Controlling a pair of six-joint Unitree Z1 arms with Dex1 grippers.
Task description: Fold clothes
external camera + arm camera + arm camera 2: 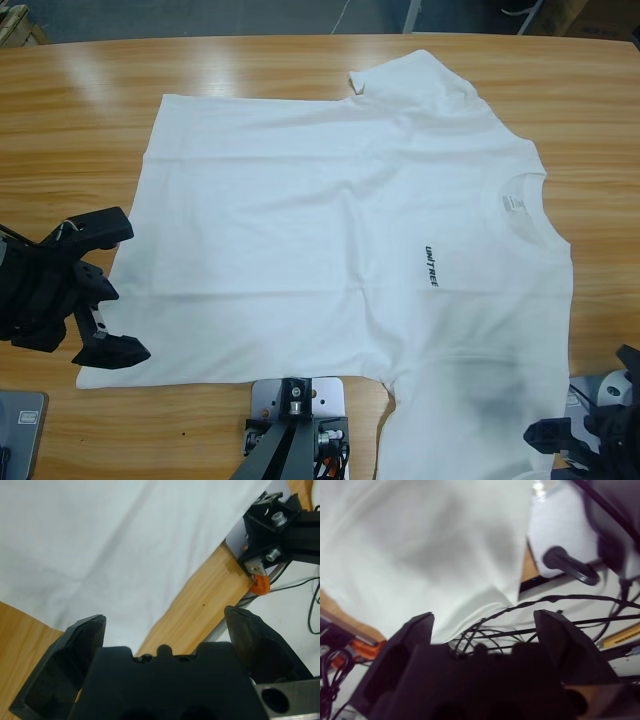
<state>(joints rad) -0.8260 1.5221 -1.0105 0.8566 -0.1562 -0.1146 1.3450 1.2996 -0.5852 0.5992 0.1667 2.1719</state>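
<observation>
The white T-shirt [330,220] lies spread flat on the wooden table [70,130], chest up. Its neck with the white label [512,203] points right and its hem points left. Small dark lettering [430,265] runs across the chest. My left gripper [108,292] stands open at the hem's near left corner, one jaw on each side of the corner's edge and nothing gripped. In the left wrist view that gripper [165,627] hovers over the shirt's corner [110,555] and bare wood. My right gripper [585,420] is open at the near right sleeve. The right wrist view shows the sleeve's edge [445,565] just beyond the jaws.
The far sleeve [410,75] has a small turned-up corner near the table's back edge. Black cables [560,610] run below the table's front edge on the right. Bare wood surrounds the shirt at left and back.
</observation>
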